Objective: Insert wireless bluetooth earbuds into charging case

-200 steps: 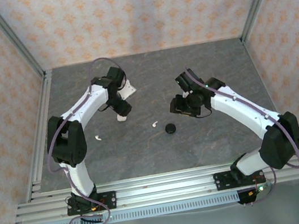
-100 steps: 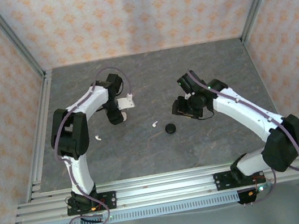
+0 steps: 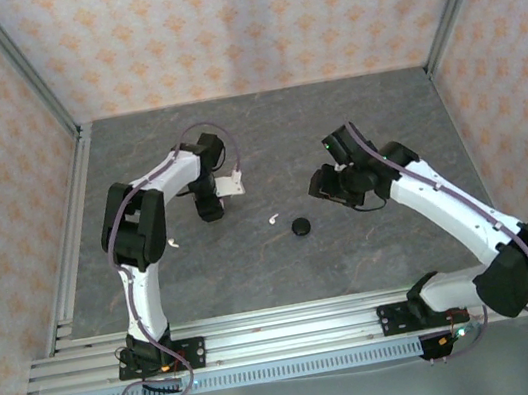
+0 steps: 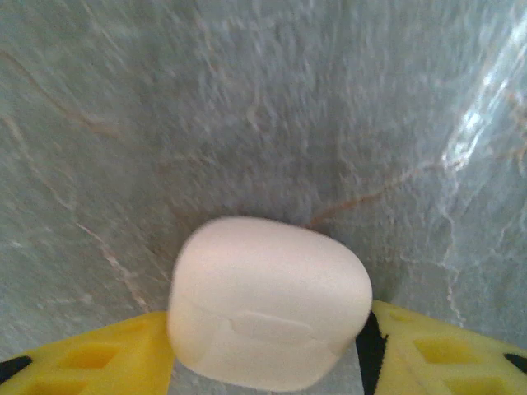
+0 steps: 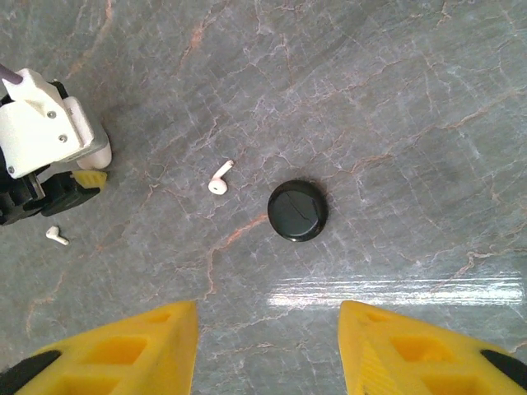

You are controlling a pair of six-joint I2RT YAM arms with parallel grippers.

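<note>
White earbud (image 5: 220,178) flat, stem up-right in right wrist view

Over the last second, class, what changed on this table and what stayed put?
The left arm folded inward; the left end effector came down, open, around the white case. The right end effector, open, drew slightly rightward. Both white earbuds and the black case stayed put.

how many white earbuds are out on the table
2. One white earbud lies just left of the round black case; the second earbud lies farther left, beside the left arm. Any others may be hidden.
</note>
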